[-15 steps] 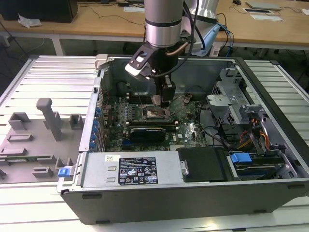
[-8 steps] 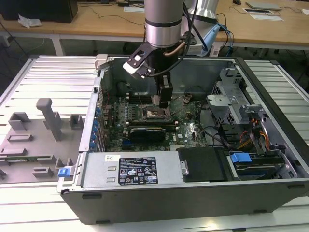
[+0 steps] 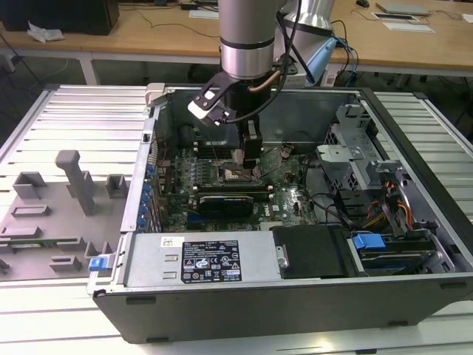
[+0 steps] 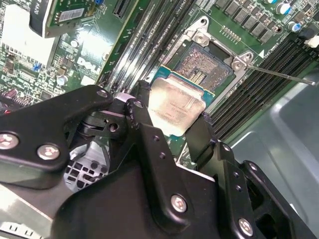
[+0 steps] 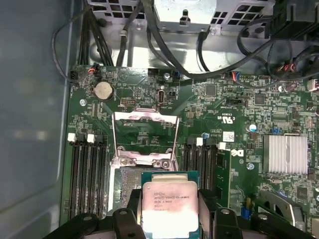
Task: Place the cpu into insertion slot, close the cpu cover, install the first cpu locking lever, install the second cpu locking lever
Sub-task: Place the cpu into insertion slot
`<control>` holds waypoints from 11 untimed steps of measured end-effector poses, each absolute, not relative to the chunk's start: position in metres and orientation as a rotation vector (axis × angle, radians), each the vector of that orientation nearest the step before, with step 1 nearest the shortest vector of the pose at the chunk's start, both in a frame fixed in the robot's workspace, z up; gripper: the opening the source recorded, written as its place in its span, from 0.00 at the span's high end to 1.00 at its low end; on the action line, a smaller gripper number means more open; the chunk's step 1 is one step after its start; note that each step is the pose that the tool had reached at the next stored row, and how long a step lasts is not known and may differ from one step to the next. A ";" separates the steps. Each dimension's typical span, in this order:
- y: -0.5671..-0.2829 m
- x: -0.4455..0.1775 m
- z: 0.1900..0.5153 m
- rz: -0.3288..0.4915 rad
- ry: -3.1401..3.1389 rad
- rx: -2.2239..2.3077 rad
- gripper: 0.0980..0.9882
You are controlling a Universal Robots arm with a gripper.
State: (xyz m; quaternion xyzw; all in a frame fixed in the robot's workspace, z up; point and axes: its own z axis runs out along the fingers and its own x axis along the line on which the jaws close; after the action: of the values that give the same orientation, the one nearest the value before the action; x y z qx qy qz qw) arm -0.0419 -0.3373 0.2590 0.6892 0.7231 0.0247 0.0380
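- Held the cpu [image 4: 177,104] by two opposite edges, with the gripper [image 4: 169,113] pinched on it between black fingers [image 4: 145,124].
- Showed the chip's silvery top facing up, with a thin green rim around it.
- Hung over the near part of the insertion slot [image 4: 207,64], and looked not yet down in it.
- To do this step well, probably needed the chip flat and its four sides lined up with the slot's dark rim.
- Likely called for a slow, straight drop with no push and no slide, since the tiny gold contacts looked easy to bend.
- Found the cpu cover [image 5: 144,116] swung open and lying past the slot, out of the chip's way.
- Found a thin locking lever [image 4: 279,74] sticking out to one side, clear of the slot.
- In the second wrist view, looked in from a slant, so saw the open gold field of the slot and how the fingers gripped the chip.
- In the first wrist view, looked down on the cpu [image 5: 169,209], so could check its edges against the insertion slot [image 5: 130,181] and the memory slots [image 5: 85,169] beside it.
- Also saw there a coin battery [image 5: 103,91] and a ribbed heat sink [image 5: 286,154] farther out on the board.
- In the exterior view, saw the gripper [image 3: 250,159] reaching down into the open computer case [image 3: 244,310].
- Saw a grey holder tray [image 3: 44,222] at the exterior view's left, right beside the case.
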 end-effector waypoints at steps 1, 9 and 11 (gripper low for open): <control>-0.337 -0.042 0.258 0.076 2.218 2.115 0.51; -0.333 -0.042 0.255 0.076 2.218 2.114 0.51; -0.333 -0.042 0.255 0.076 2.218 2.114 0.51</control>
State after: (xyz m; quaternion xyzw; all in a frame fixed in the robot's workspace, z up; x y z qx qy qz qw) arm -0.0420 -0.3333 0.2545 0.6893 0.7231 0.0247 0.0380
